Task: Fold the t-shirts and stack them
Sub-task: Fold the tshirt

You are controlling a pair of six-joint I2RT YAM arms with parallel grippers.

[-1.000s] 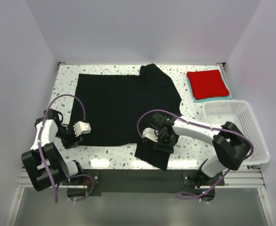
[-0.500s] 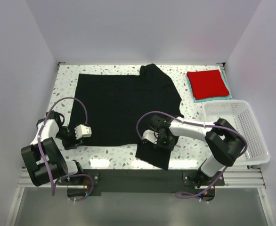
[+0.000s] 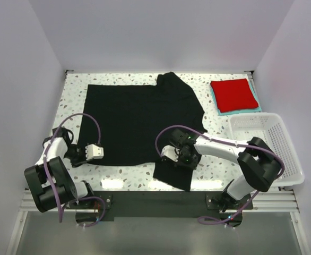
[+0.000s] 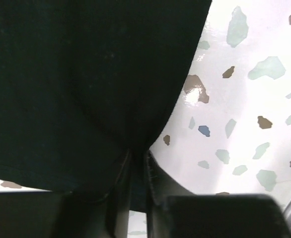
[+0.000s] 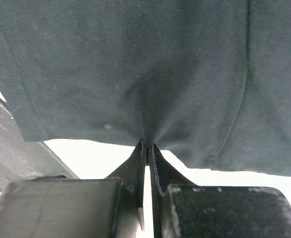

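Note:
A black t-shirt [image 3: 139, 114] lies spread flat across the middle of the table. My left gripper [image 3: 89, 158] is at its near left corner, and the left wrist view shows the jaws pinched on the black cloth [image 4: 91, 89] at its edge. My right gripper [image 3: 171, 159] is at the shirt's near right part, where a flap reaches the front edge. Its jaws [image 5: 146, 145] are shut on a gathered pinch of the hem [image 5: 150, 74]. A folded red t-shirt [image 3: 233, 93] rests on a folded teal t-shirt [image 3: 240, 111] at the far right.
A white mesh basket [image 3: 275, 151] stands at the right edge, just beyond the right arm's elbow. White walls close in the table on three sides. The speckled tabletop [image 3: 73, 106] shows to the left of the shirt.
Both grippers have closed on the black t-shirt's near edge. The left gripper has shifted slightly toward the front and right; the right has barely moved.

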